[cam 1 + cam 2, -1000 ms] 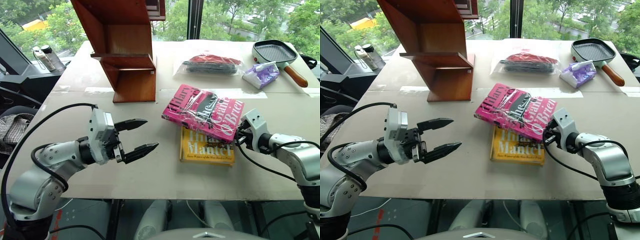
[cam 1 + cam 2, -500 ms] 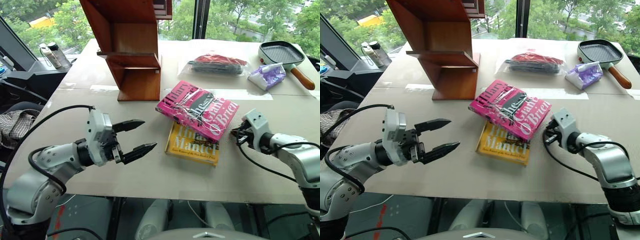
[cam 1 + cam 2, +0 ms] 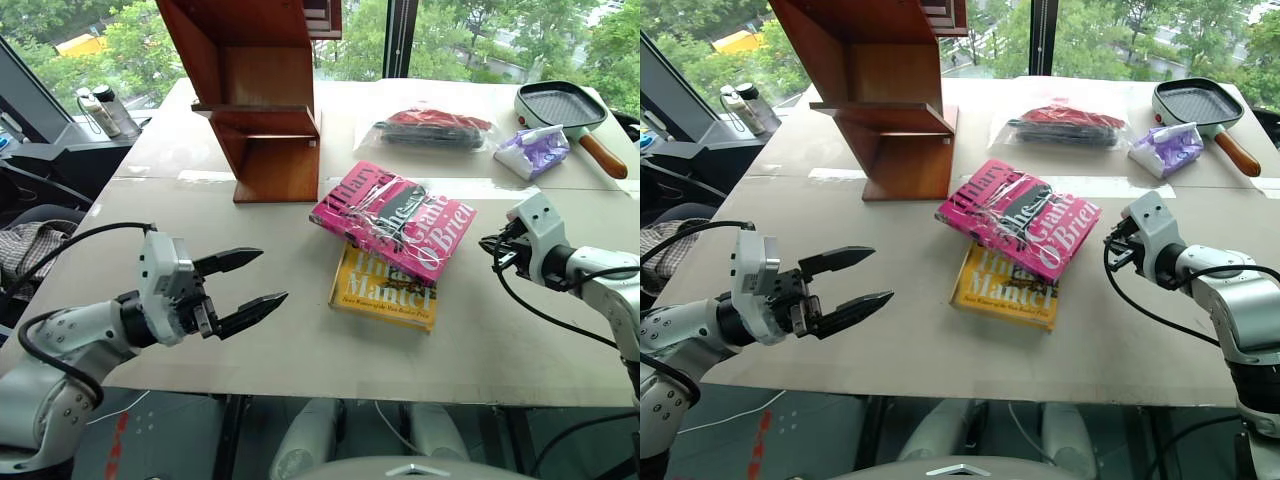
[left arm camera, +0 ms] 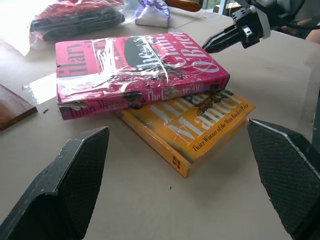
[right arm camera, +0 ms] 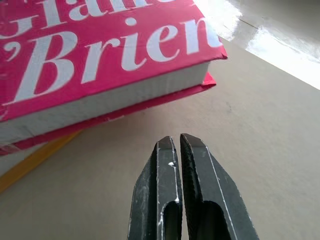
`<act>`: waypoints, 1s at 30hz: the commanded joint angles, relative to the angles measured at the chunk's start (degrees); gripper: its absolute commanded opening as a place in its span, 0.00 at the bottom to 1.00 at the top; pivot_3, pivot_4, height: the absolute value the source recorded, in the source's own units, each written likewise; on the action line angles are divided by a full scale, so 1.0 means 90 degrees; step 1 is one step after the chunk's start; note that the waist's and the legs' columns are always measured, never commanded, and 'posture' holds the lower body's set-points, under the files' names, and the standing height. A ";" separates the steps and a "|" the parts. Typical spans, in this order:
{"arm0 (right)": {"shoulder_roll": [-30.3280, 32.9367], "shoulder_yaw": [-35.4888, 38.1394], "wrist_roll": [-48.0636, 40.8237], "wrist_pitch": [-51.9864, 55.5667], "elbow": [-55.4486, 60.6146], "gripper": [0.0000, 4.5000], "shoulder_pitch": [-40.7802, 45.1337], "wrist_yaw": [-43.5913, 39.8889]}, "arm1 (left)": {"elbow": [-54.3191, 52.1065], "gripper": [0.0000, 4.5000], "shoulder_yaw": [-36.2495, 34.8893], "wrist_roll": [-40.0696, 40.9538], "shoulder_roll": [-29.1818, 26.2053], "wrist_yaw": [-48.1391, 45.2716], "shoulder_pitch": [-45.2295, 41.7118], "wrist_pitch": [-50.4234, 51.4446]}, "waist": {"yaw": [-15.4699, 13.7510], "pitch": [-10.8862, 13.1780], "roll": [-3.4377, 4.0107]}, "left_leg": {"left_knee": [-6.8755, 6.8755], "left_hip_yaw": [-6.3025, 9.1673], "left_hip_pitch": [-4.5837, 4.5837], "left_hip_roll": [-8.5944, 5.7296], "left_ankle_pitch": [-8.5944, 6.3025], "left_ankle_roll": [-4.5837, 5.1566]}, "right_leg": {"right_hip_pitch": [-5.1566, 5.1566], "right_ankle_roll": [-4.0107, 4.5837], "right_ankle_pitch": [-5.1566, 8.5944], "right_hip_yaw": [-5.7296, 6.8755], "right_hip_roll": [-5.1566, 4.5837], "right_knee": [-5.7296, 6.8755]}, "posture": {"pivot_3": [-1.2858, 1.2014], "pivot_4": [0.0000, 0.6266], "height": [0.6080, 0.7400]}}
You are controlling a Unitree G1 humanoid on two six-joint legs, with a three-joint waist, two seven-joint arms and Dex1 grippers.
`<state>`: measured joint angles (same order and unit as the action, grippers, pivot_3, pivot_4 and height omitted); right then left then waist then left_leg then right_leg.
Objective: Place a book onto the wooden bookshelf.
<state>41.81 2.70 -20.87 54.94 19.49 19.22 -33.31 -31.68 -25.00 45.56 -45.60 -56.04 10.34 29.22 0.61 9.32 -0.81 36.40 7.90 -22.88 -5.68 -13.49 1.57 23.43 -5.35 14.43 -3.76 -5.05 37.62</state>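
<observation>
The book [image 3: 392, 218], bright pink with white lettering and shiny plastic wrap, lies flat across a yellow book [image 3: 385, 287] in the middle of the table. The wooden bookshelf [image 3: 262, 110] stands behind it to the left, reddish-brown with stepped open compartments. My right gripper [image 3: 488, 247] is shut and holds nothing. It hovers just off the pink book's right corner without touching it, and the right wrist view shows its fingertips [image 5: 169, 146] pressed together. My left gripper [image 3: 272, 277] stands wide open near the table's front left, well short of the books.
At the back of the table lie a clear bag of dark and red items [image 3: 428, 128], a grill pan with a wooden handle [image 3: 562, 106] and a purple-white packet [image 3: 532, 151]. Bottles [image 3: 95, 112] stand on a ledge at the far left.
My right gripper has drawn back from the pink book's corner, rising and moving right, and stays shut. My left gripper has slid to the left, still open.
</observation>
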 commanded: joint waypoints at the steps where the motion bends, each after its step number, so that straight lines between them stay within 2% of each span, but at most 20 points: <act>1: -0.0137 -0.0054 -0.0139 0.0099 0.0209 0.00 0.0381 -0.0011 | 0.0134 1.00 -0.0362 -0.0046 -0.0035 -0.0174 0.0169 -0.0242 | 0.0028 0.0002 0.0004 | 0.0000 0.0000 0.0000 0.0000 0.0000 0.0000 | 0.0000 0.0000 0.0000 0.0000 -0.0001 0.0000 | 0.52 0.24 1.00; 10: -0.0478 -0.0531 -0.0121 0.0024 -0.0131 0.00 0.1066 -0.0136 | 0.0167 1.00 -0.0293 -0.0149 0.0037 -0.0184 0.0230 -0.0391 | 0.0014 0.0004 0.0005 | -0.0002 0.0000 -0.0001 0.0001 0.0000 -0.0001 | 0.0006 0.0001 -0.0001 -0.0001 -0.0001 -0.0003 | 0.52 0.24 1.00; 17: -0.0552 -0.0635 -0.0015 -0.0088 -0.0232 0.00 0.1038 -0.0148 | 0.0072 1.00 -0.0306 -0.0092 0.0108 -0.0007 0.0268 -0.0300 | 0.0023 0.0005 0.0007 | -0.0004 0.0001 -0.0001 0.0000 -0.0001 -0.0001 | 0.0009 0.0002 -0.0001 0.0000 -0.0003 -0.0001 | 0.52 0.24 1.00; 19: -0.0437 -0.0446 -0.0030 -0.0193 -0.0156 0.00 0.0863 -0.0198 | 0.0073 1.00 -0.0295 -0.0048 0.0188 0.0172 0.0251 -0.0215 | 0.0019 0.0005 0.0007 | -0.0004 0.0001 -0.0001 0.0000 -0.0001 -0.0001 | 0.0009 0.0002 -0.0001 -0.0001 -0.0003 -0.0001 | 0.52 0.24 1.00; 20: -0.0518 -0.0063 -0.0330 -0.0332 -0.0126 0.00 0.0651 -0.0381 | 0.0057 1.00 -0.0239 0.0023 0.0257 0.0401 0.0208 -0.0059 | -0.0001 0.0004 0.0005 | -0.0004 0.0002 -0.0001 0.0000 -0.0001 -0.0001 | 0.0009 0.0002 -0.0001 0.0000 -0.0003 -0.0001 | 0.52 0.24 1.00; 24: 0.0142 0.0811 -0.0551 -0.2266 0.0113 0.00 -0.0597 -0.1882 | -0.0128 1.00 0.0035 0.0984 0.0697 0.1562 -0.0039 0.0935 | -0.0119 0.0007 0.0010 | -0.0005 0.0008 -0.0006 -0.0009 -0.0003 0.0003 | 0.0006 -0.0001 -0.0001 0.0010 0.0001 -0.0008 | 0.52 0.24 1.00; 25: 0.0202 0.1175 -0.0753 -0.2602 0.0112 0.11 -0.0897 -0.2249 | -0.0116 1.00 0.0100 0.1371 0.0877 0.1923 -0.0162 0.1178 | -0.0154 0.0008 0.0012 | -0.0005 0.0007 -0.0007 -0.0011 -0.0004 0.0004 | 0.0006 -0.0001 -0.0001 0.0009 0.0001 -0.0009 | 0.52 0.24 1.00; 26: 0.0210 0.1537 -0.1084 -0.2664 0.0152 0.17 -0.1139 -0.2491 | -0.0086 1.00 0.0155 0.1774 0.1040 0.2263 -0.0273 0.1402 | -0.0156 0.0008 0.0010 | -0.0004 0.0006 -0.0007 -0.0012 -0.0005 0.0006 | 0.0005 -0.0003 -0.0001 0.0008 -0.0001 -0.0010 | 0.52 0.24 1.00; 27: 0.0210 0.1862 -0.1396 -0.2703 0.0237 0.26 -0.1369 -0.2685 | -0.0020 1.00 0.0209 0.2132 0.1177 0.2724 -0.0377 0.1678 | -0.0152 0.0008 0.0007 | -0.0001 0.0006 -0.0005 -0.0010 -0.0005 0.0007 | 0.0001 -0.0003 -0.0001 0.0009 0.0001 -0.0010 | 0.52 0.24 1.00; 30: 0.0319 0.2323 -0.1942 -0.2743 0.0707 0.57 -0.1947 -0.3113 | 0.0393 1.00 0.0396 0.3008 0.1592 0.3824 -0.0703 0.2210 | -0.0108 0.0007 0.0008 | 0.0002 0.0008 0.0004 -0.0003 -0.0006 0.0006 | -0.0003 -0.0003 -0.0002 0.0005 0.0003 0.0012 | 0.52 0.24 1.00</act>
<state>44.16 21.37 -35.22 31.40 22.33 1.93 -59.26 -28.87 -21.45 68.35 -31.67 -25.57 4.44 47.48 -0.36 9.39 -0.74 36.42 7.96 -22.78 -5.66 -13.55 1.61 23.41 -5.37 14.42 -3.74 -5.02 37.81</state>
